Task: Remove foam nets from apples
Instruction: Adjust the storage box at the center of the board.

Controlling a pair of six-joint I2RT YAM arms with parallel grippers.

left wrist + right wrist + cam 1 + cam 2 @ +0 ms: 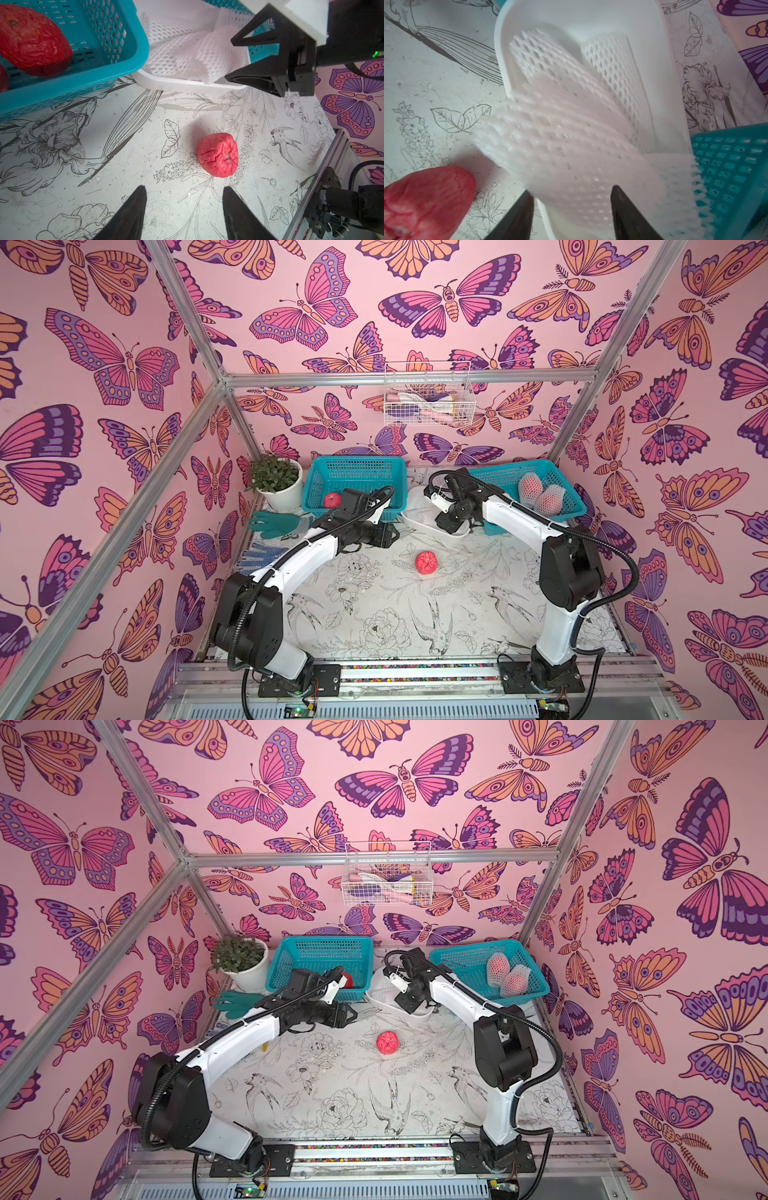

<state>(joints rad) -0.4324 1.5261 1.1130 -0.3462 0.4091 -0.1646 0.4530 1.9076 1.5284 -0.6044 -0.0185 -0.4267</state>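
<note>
Tabletop [374,605]: it carries all the things. One bare apple [427,563] lies near its middle, apart from both arms.
Right basket [507,479]: teal, at the back. Two netted apples [548,499] lie inside it and touch each other.
Left basket [353,472]: teal, also at the back. It holds an uncovered apple [332,500].
White tub [187,84]: it stands between the baskets. Loose foam nets [187,52] are piled in it, and one hangs over the rim.
Left hand [185,193]: it is above the tabletop, fingers apart with nothing between them. The bare apple is in front of it.
Right hand [572,193]: it is over the tub, fingers apart and gripping nothing. The top net [571,135] is just before them but blurred, so contact cannot be told.
Apples, handling: they are probably firm and rather heavy, and round, so they may roll. The bare skin looks wrinkled and may bruise. The best hold seems to be across the widest part.
Nets, handling: they are probably very light, soft and stretchy, and cling to the fruit. The best hold seems to be the free end of the sleeve beyond the apple, pulled away while the other hand keeps the fruit.
Hidden: the right arm covers the near corner of the right basket. The sleeve ends on the netted apples are too small to judge. In the left wrist view another red fruit in the left basket is cut off by the picture edge.
</note>
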